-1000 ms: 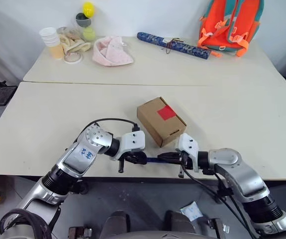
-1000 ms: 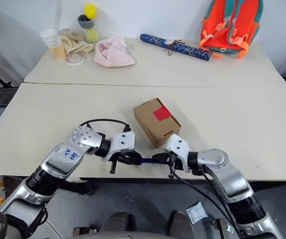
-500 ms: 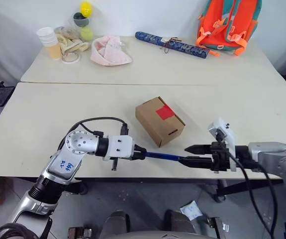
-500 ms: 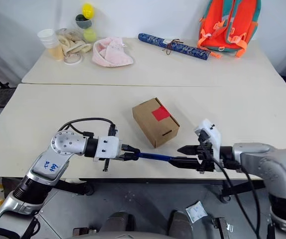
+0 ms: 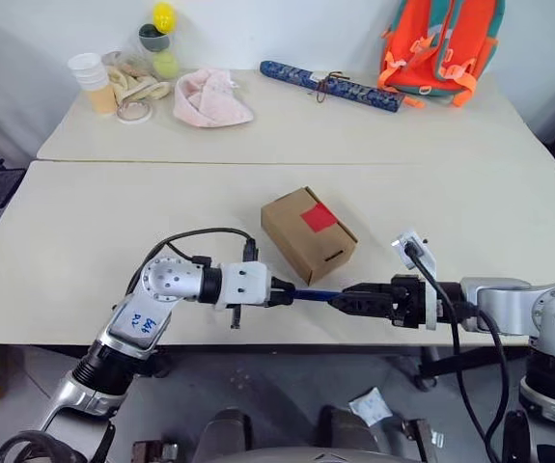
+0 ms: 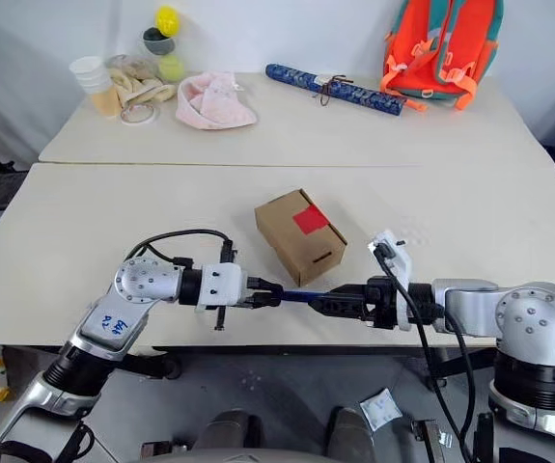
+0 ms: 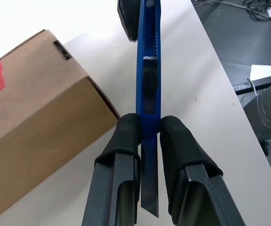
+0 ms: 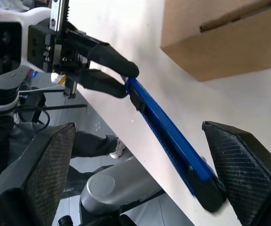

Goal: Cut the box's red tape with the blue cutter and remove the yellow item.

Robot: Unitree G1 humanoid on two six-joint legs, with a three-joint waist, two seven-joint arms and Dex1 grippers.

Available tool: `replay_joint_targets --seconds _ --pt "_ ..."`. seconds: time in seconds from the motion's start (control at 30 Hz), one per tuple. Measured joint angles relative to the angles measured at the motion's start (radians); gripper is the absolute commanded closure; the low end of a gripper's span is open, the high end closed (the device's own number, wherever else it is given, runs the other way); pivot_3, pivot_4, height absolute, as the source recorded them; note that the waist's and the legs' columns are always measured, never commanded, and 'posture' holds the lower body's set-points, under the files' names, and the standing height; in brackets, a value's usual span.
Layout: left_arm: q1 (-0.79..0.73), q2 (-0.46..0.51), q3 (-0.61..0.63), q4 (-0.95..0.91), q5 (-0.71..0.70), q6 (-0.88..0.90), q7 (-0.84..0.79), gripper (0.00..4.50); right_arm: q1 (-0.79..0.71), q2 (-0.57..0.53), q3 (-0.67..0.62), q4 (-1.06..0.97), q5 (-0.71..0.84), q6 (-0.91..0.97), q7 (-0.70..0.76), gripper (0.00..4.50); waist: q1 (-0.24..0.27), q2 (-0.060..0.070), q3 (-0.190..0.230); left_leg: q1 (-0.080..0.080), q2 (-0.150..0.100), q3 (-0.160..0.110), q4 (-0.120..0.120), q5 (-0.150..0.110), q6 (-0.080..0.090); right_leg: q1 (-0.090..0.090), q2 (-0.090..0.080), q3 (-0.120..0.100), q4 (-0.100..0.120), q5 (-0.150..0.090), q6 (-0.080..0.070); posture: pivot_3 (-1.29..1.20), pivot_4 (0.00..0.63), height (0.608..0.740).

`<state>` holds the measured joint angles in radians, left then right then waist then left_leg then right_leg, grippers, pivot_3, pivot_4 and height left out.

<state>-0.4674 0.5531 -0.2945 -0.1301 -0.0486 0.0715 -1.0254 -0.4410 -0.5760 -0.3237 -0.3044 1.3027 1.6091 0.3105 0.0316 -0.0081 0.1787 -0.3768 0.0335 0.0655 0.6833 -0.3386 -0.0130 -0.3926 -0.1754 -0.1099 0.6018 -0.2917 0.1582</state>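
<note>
The box point(image 5: 308, 236) stands closed on the near table, with the red tape point(image 5: 320, 217) on its top. Just in front of it my left gripper point(image 5: 279, 293) is shut on the blue cutter point(image 5: 311, 295), which lies level over the table's front edge with its blade to the left. In the left wrist view both pads point(image 7: 126, 136) clamp the cutter's body. My right gripper point(image 5: 342, 298) is open. Its wide-spread fingers point(image 8: 239, 169) straddle the cutter's far end point(image 8: 173, 141) without clamping it. The yellow item is hidden.
On the back table are stacked cups point(image 5: 92, 79), stacked balls point(image 5: 161, 39), a pink cloth point(image 5: 211, 96), a blue patterned roll point(image 5: 333, 85) and an orange backpack point(image 5: 438, 43). Both grippers work right at the near table's front edge point(image 5: 402, 340).
My right gripper let go of the cutter, opened wide, rolled over and swung out to the right. It now sits open around the cutter's end. The left gripper kept hold and rose slightly.
</note>
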Motion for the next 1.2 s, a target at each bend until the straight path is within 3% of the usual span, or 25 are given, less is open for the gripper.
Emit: replay_joint_targets --seconds 0.07,0.27,0.87,1.0,1.13,1.2 --pt "-0.003 -0.003 0.000 0.002 0.004 0.003 0.004 4.09 0.001 0.009 0.000 0.005 0.015 -0.001 -0.027 0.40 -0.004 0.000 0.000 0.000 0.000 0.000 0.000 0.000 0.000 0.000 0.000 0.000 0.000 0.000 0.000 0.00 0.150 0.740" --pt "-0.031 -0.014 -0.001 0.009 0.012 0.008 0.010 4.09 0.017 0.011 0.007 0.016 0.024 -0.013 -0.066 2.15 -0.007 0.000 0.000 0.000 0.000 0.000 0.000 0.000 0.000 0.000 0.000 0.000 0.000 0.000 0.000 0.00 0.150 0.740" --pt "-0.031 -0.024 -0.001 0.012 0.013 0.029 0.007 4.09 0.020 0.017 0.045 0.039 0.089 -0.088 -0.120 2.15 -0.007 0.000 0.000 0.000 0.000 0.000 0.000 0.000 0.000 0.000 0.000 0.000 0.000 0.000 0.000 0.00 0.150 0.740" --pt "-0.031 -0.025 -0.001 0.012 0.013 0.030 0.007 4.09 0.020 0.009 0.051 0.041 0.089 -0.105 -0.120 3.01 -0.007 0.000 0.000 0.000 0.000 0.000 0.000 0.000 0.000 0.000 0.000 0.000 0.000 0.000 0.000 0.00 0.150 0.740" --pt "-0.031 -0.025 -0.004 0.012 0.017 0.036 0.008 4.09 0.021 0.008 0.064 0.044 0.102 -0.117 -0.110 4.40 -0.007 0.000 0.000 0.000 0.000 0.000 -0.001 0.000 0.000 0.000 0.000 0.000 -0.001 0.000 0.000 0.00 0.150 0.740" --pt "-0.031 -0.024 -0.004 0.012 0.018 0.039 0.008 4.09 0.023 0.008 0.071 0.044 0.102 -0.124 -0.107 4.39 -0.007 0.000 0.000 -0.001 0.000 0.000 -0.001 0.000 0.000 0.000 0.000 0.000 -0.001 0.000 0.000 0.00 0.150 0.740"
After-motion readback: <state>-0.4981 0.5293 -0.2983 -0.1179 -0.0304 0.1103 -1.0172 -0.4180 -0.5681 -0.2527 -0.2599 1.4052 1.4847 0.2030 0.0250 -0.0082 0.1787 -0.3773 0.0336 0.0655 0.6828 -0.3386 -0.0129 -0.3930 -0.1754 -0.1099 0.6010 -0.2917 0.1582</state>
